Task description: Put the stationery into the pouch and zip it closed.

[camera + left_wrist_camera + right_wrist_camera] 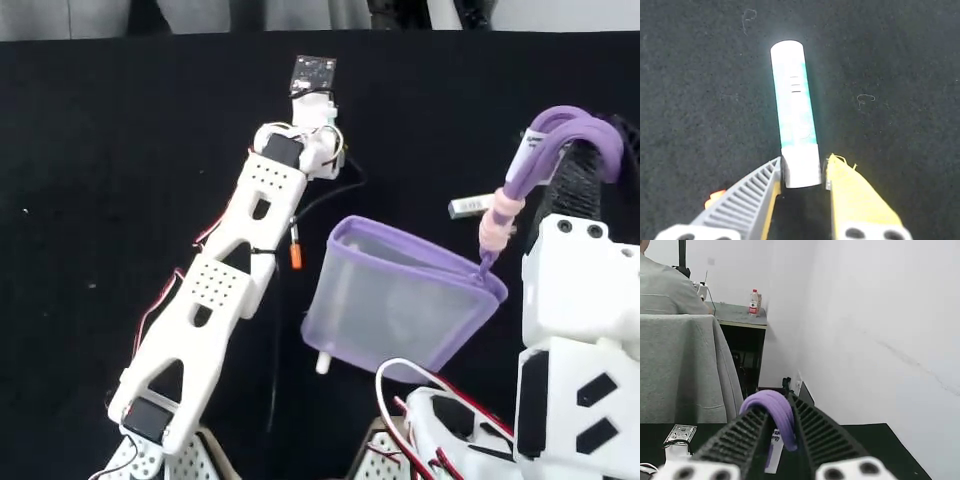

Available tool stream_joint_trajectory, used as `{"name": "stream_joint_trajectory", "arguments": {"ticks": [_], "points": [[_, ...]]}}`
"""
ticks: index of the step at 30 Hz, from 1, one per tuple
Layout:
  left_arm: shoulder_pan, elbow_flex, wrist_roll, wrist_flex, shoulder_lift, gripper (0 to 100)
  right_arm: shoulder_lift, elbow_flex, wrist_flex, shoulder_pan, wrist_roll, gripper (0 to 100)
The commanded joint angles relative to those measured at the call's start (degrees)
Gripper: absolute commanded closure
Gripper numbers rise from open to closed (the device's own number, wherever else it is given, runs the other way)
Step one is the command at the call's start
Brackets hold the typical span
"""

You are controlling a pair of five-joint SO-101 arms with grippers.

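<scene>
The left gripper (804, 169) is seen released, its jaws set on either side of the white end of the tube (792, 105), which lies flat on the table (900, 60); a thin gap is left at the yellow jaw. Only the very end would be caught, so the tube may be pivoted or squeezed out when it is lifted. The right gripper (781, 407) is clenched on the purple strap (767, 405); the pouch (395, 300) is hung from it, tilted, above the table. The mouth looks narrow and the pouch can be swung, so the tube could be dropped beside it.
</scene>
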Motion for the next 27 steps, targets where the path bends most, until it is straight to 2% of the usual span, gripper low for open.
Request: {"name": "stream_joint_trajectory", "arguments": {"ticks": [1,11,16,21,27], "points": [[0.4,-2.0,0.6,-0.8,-1.2,85,0.4,-1.0,0.2,0.1,0.4,98.8],[0.7,-1.4,0.7,-0.7,1.7,86,0.4,-1.5,0.3,0.1,0.4,98.8],[0.7,-1.4,0.6,-0.7,1.7,97,0.3,-1.5,0.3,0.1,0.4,98.8],[0.7,-1.5,0.6,-0.2,1.7,97,0.3,-1.5,0.4,0.1,0.4,98.8],[3.2,-2.7,0.3,5.0,0.7,97,0.3,-1.5,0.4,0.1,0.4,98.8]]}}
